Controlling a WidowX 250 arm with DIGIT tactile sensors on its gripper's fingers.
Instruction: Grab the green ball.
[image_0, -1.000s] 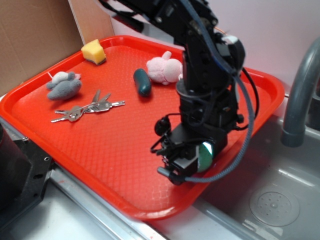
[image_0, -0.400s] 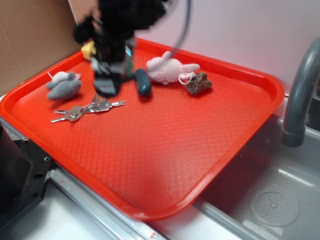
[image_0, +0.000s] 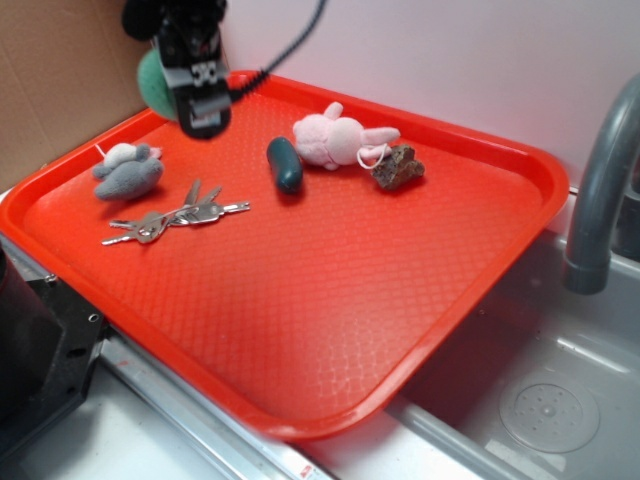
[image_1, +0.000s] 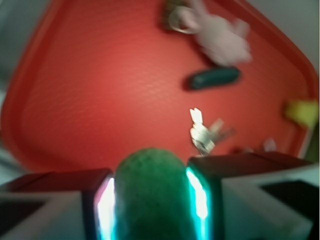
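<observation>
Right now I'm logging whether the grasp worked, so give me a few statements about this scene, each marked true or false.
1. The gripper is shut on the green ball. True.
2. The green ball rests on the red tray. False: it is held up in the air over the tray's far left corner.
3. The keys lie between the grey plush toy and the dark teal capsule. True.
4. The pink plush toy sits in the sink. False: it lies on the tray beside a brown lump.
</observation>
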